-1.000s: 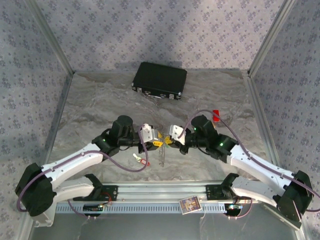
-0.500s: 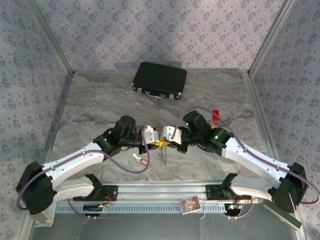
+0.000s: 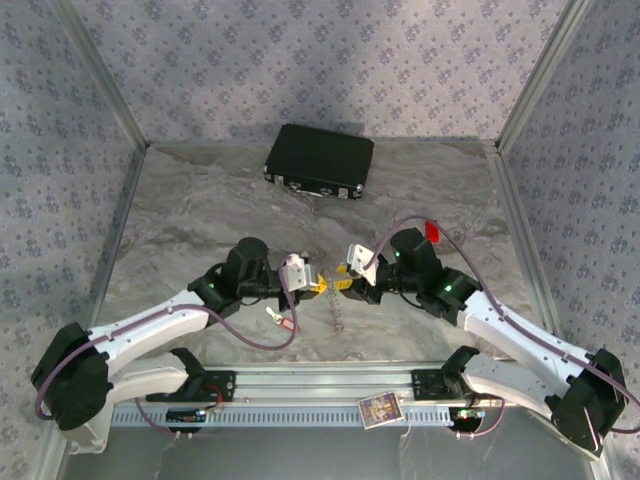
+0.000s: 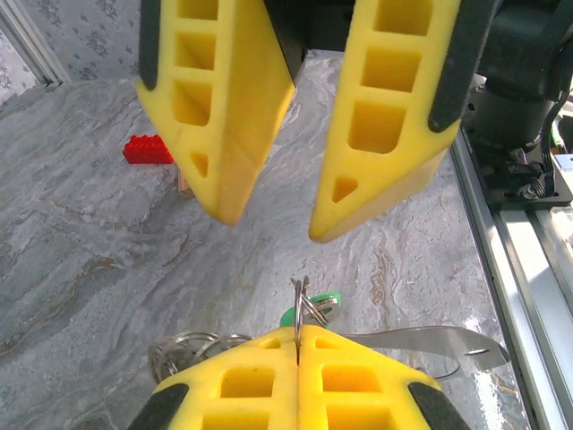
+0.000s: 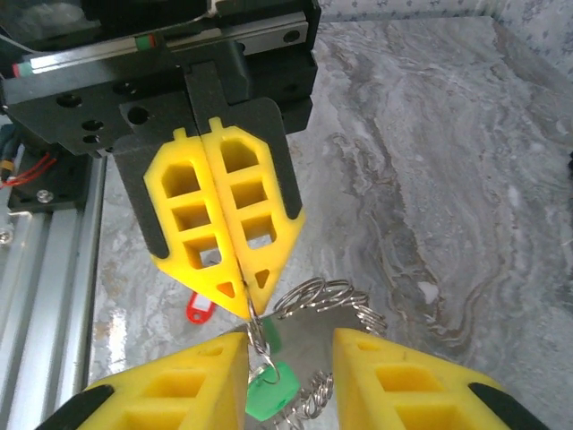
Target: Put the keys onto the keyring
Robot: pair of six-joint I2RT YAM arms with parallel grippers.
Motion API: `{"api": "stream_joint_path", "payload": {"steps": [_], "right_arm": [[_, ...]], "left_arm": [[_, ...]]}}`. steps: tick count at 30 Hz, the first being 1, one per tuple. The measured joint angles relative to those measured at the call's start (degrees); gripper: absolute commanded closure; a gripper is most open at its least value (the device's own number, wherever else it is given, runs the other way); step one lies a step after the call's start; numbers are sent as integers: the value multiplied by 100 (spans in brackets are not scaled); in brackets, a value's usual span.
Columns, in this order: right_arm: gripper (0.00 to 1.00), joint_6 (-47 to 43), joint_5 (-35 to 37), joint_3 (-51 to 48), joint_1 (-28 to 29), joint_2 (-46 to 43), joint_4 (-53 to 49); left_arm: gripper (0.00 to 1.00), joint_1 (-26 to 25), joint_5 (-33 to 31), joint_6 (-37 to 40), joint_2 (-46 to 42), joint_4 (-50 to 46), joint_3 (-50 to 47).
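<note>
Grey marbled desk (image 3: 190, 200) spreads under both arms. Left end effector (image 4: 298, 333) is clamped on the keyring (image 4: 302, 300) — thin pale wire loops — well above the desk. Right end effector (image 4: 269, 224) faces it, fingers apart. Green-tagged key (image 5: 269, 399) sits at the ring; red-tagged key (image 5: 199, 310) lies on the desk.

the left claw (image 3: 319, 288) and the right claw (image 3: 341, 283) face tip to tip over the middle of the surface (image 3: 200, 200). the keyring (image 4: 299, 300) stands between the left claw's tips, in the gap between the two claws, with one key (image 5: 269, 394) just beside it. the other key (image 3: 283, 320) lies on the surface just before the left claw. a case (image 3: 320, 160) lies well behind both claws, a small block (image 3: 432, 232) behind and right of the right claw. a card (image 3: 380, 410) rests on the rail (image 3: 300, 385) at the near edge.
</note>
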Motion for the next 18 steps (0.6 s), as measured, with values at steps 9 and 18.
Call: {"api": "stream_joint_path", "payload": {"steps": [9, 18], "right_arm": [[72, 190, -205, -37, 0, 133, 210], [97, 153, -317, -37, 2, 260, 240]], "left_arm": [[100, 0, 90, -138, -2, 352, -50], [100, 2, 103, -216, -2, 457, -50]]}}
